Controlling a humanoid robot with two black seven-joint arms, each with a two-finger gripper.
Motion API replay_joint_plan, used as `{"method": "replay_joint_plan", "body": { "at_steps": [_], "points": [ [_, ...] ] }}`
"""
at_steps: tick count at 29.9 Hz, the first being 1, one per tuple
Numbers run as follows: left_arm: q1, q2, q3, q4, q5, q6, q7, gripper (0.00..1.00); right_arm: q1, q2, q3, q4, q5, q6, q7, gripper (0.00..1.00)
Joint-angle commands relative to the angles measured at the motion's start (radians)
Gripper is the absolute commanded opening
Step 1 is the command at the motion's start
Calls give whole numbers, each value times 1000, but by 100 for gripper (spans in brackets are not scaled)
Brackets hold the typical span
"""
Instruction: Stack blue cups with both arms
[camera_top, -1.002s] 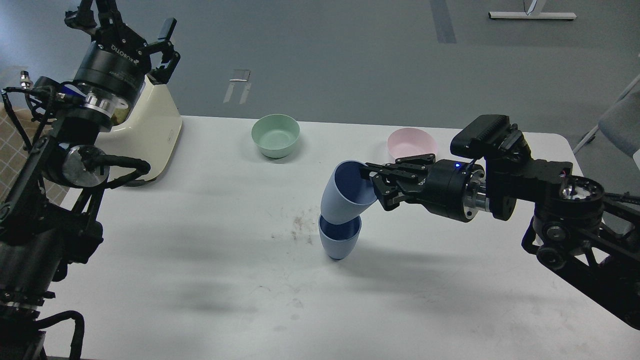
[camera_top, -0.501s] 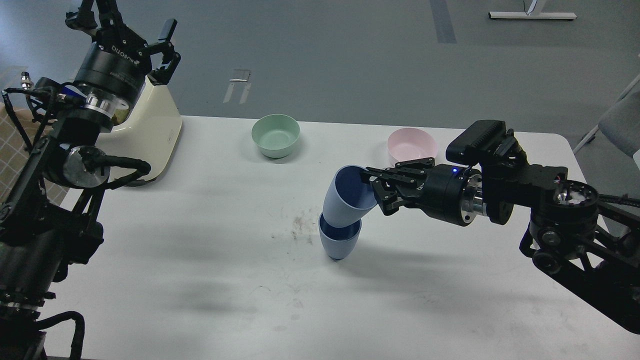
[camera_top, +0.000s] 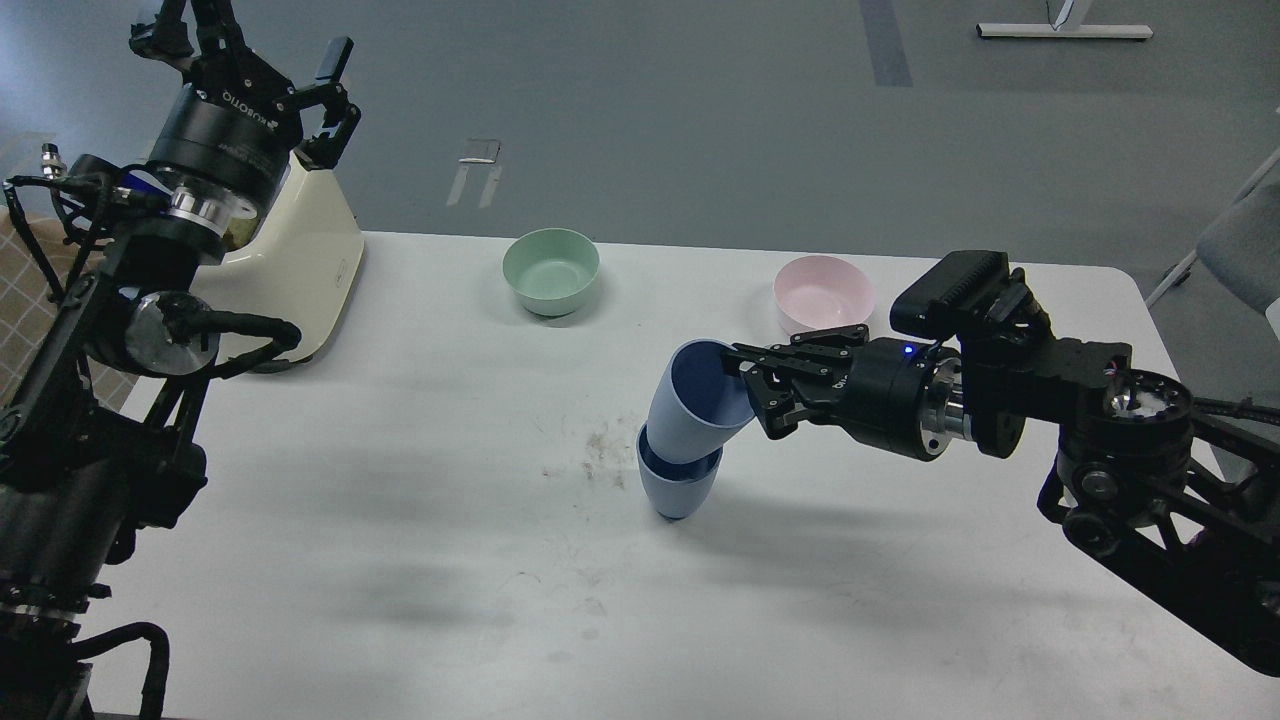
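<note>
A pale blue cup (camera_top: 680, 487) stands upright near the middle of the white table (camera_top: 400, 520). My right gripper (camera_top: 752, 392) is shut on the rim of a second blue cup (camera_top: 695, 410), which is tilted with its mouth up and to the right. The base of the held cup sits inside the mouth of the standing cup. My left gripper (camera_top: 255, 45) is raised high at the far left, above the cream appliance, open and empty.
A mint-green bowl (camera_top: 551, 271) and a pink bowl (camera_top: 823, 293) stand along the table's far edge. A cream appliance (camera_top: 300, 270) stands at the back left under my left arm. A smudge of dirt (camera_top: 600, 447) lies left of the cups.
My right gripper has moved down a little with the held cup. The held cup's base has sunk deeper into the standing cup. The left arm has not moved.
</note>
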Motion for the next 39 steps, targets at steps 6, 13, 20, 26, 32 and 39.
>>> {"method": "replay_joint_plan", "body": {
  "at_steps": [6,13,20,26,32,39],
  "points": [
    [1,0,0,0,0,0,0,98,-1,-1,0,1,0,0,-11,5],
    [2,0,0,0,0,0,0,98,-2,1,0,1,2,0,-14,25],
    [1,0,0,0,0,0,0,98,-5,5,3,1,3,0,-12,36],
    [1,0,0,0,0,-2,0,98,-4,69,99,-4,11,0,-12,99],
    [1,0,0,0,0,-2,0,98,2,186,340,-61,17,0,-12,100],
    [-4,4,3,3,1,-3,0,98,21,485,841,-208,32,0,-3,100]
  ]
}}
